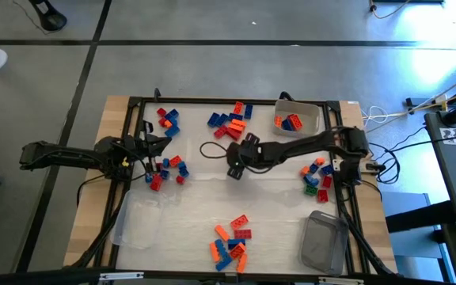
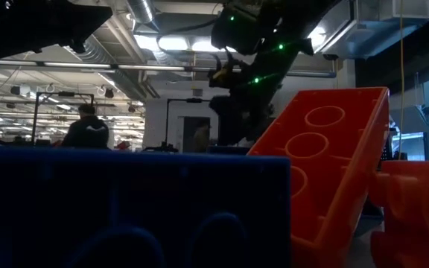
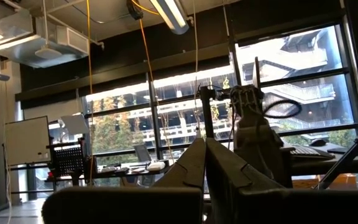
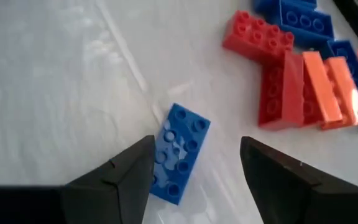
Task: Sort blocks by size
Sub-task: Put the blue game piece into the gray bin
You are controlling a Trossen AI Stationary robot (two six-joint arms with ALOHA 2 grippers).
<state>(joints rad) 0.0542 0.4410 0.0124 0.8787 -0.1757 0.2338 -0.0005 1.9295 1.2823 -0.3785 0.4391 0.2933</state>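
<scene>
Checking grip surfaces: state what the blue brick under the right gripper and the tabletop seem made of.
Blue brick: likely hard moulded plastic, glossy, with crisp studs and glare spots. Tabletop: probably a smooth, whitish, semi-gloss sheet, given its soft streaky reflections.

On the table [image 1: 188, 190], blocks lie in separate heaps: one at the far edge [image 1: 229, 119], one at the near edge [image 1: 232, 241], one at the right [image 1: 317, 176]. A single block [image 4: 179, 151] lies between the right gripper [image 4: 194, 165] fingers, a tub [image 1: 298, 116] stands far right, and the left gripper [image 1: 158, 150] hangs at the left.
</scene>
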